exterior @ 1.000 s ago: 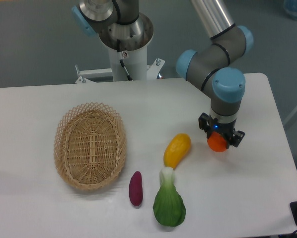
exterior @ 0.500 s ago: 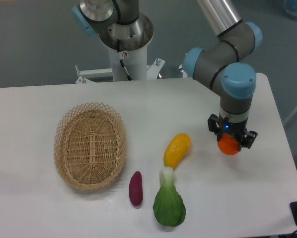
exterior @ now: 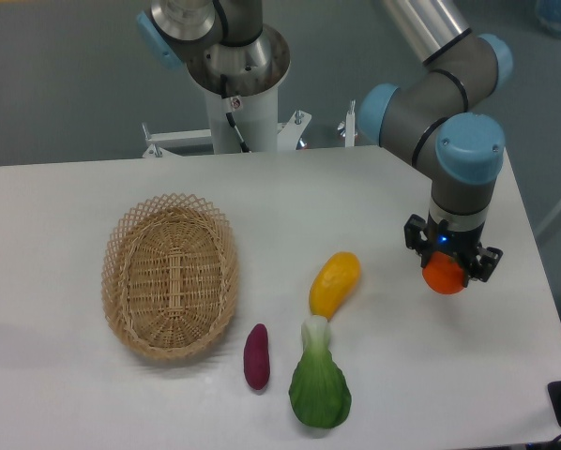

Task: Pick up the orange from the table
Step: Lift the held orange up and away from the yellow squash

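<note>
The orange is a small round bright-orange fruit held between the black fingers of my gripper at the right side of the white table. The gripper points straight down and is shut on the orange. The arm's grey and blue wrist stands directly above it. The orange is held clear of the tabletop.
A yellow mango-like fruit lies left of the gripper. A green leafy vegetable and a purple sweet potato lie near the front. A wicker basket stands at the left. The robot base is at the back.
The gripper, shut on the orange, has moved to the right across the table, away from the yellow fruit.
</note>
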